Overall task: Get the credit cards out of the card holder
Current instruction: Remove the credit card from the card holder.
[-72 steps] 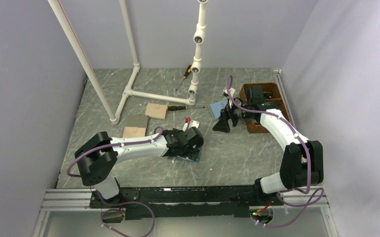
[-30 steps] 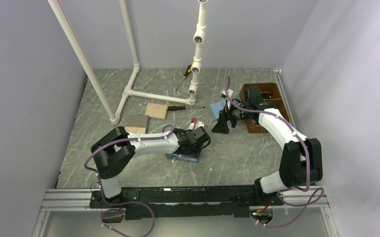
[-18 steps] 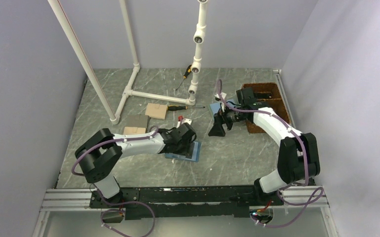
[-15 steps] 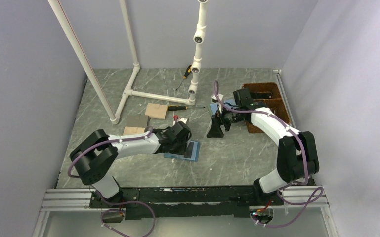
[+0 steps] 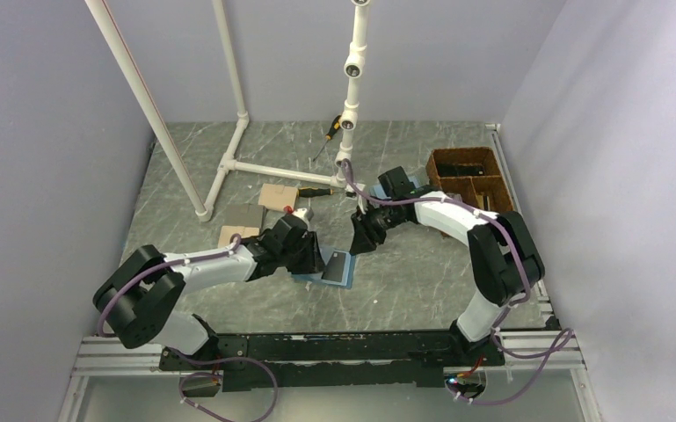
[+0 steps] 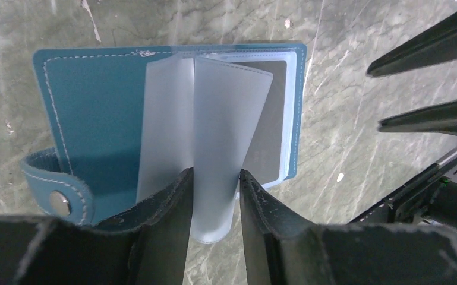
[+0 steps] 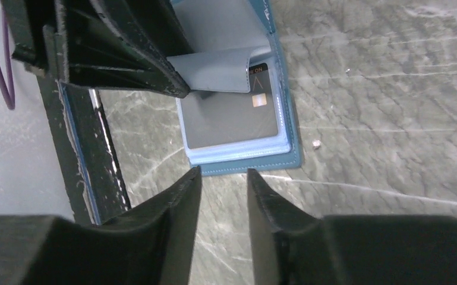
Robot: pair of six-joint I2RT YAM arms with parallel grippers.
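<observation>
- Top view: the card holder [image 5: 334, 266] lies open at the table's middle, no card out yet.
- Left wrist view: the left gripper [image 6: 212, 196] pinches a clear sleeve [image 6: 220, 130] — lifted up.
- Right wrist view: the right gripper [image 7: 223, 190] is narrowly open, empty; a grey card [image 7: 232, 122] at 12 o'clock sits inside.

The card holder [image 6: 95, 119] lies open on the marble table [image 6: 356, 148], its snap tab [image 6: 56, 193] at lower left. The left gripper [image 6: 214, 205] pinches a translucent sleeve [image 6: 220, 136] at bottom centre. A grey card [image 6: 270, 119] shows behind it. Two dark fingers of the right gripper [image 6: 431, 80] enter from the upper right.
</observation>
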